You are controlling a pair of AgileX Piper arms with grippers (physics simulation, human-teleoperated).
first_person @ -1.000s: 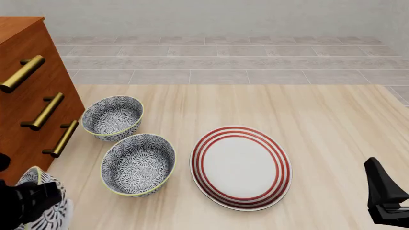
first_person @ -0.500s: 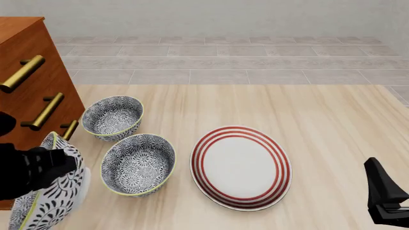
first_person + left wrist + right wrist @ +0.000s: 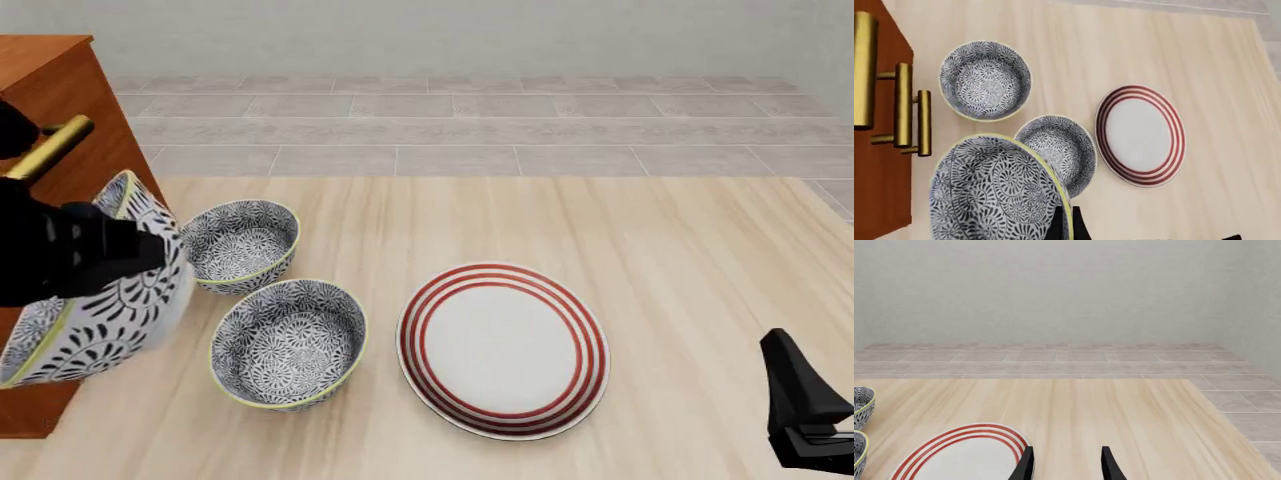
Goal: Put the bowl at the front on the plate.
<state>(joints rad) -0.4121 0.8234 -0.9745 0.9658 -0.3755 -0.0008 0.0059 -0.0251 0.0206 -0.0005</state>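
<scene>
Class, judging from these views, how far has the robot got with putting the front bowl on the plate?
Done: the left gripper has the bowl by its rim, lifted and tilted beside the wooden drawer unit. In hand: carrying it. Left: moving it past the two other bowls to the plate, which is bare, and releasing. The right gripper sits open, idle.

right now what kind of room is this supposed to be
Probably a simulated dining or kitchen corner: a light wooden table holds a red-ringed plate and patterned bowls, a wooden drawer cabinet stands beside it, and grey tiled floor lies beyond.
</scene>
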